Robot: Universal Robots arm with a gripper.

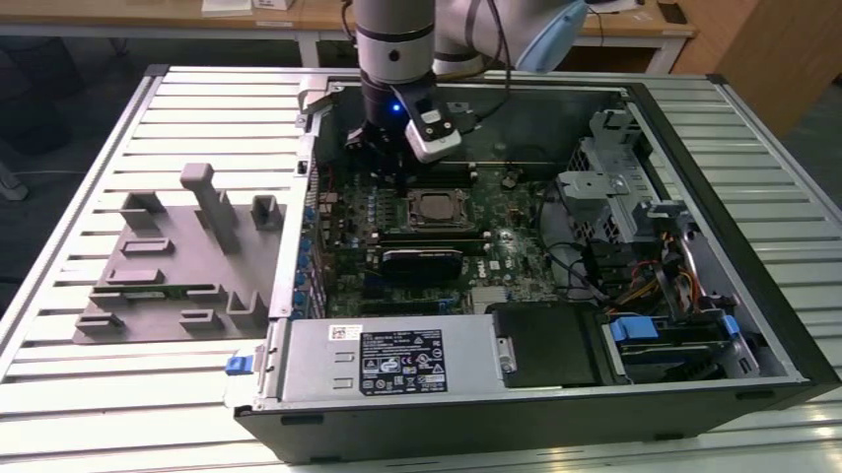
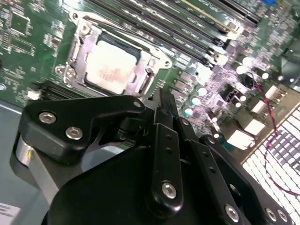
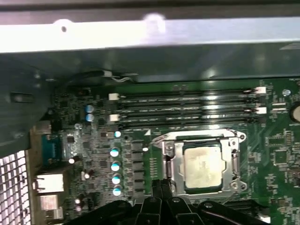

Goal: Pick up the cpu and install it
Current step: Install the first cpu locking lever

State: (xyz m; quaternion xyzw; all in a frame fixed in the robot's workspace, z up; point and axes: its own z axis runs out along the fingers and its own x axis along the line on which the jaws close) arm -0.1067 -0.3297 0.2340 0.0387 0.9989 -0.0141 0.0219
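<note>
Sitting in one socket [image 3: 235,159]: one cpu [image 3: 202,166]; end effector [image 3: 160,185] clenched, empty, near.

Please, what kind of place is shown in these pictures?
Probably a robotics lab or workshop: an open computer case lies on a slatted metal table, a grey fixture tray beside it, wooden desks behind.

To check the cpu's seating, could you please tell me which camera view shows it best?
The second wrist view: the cpu lies close and unobstructed inside its socket frame. The first wrist view shows it whole but farther off; the exterior view shows it small and distant.
</note>
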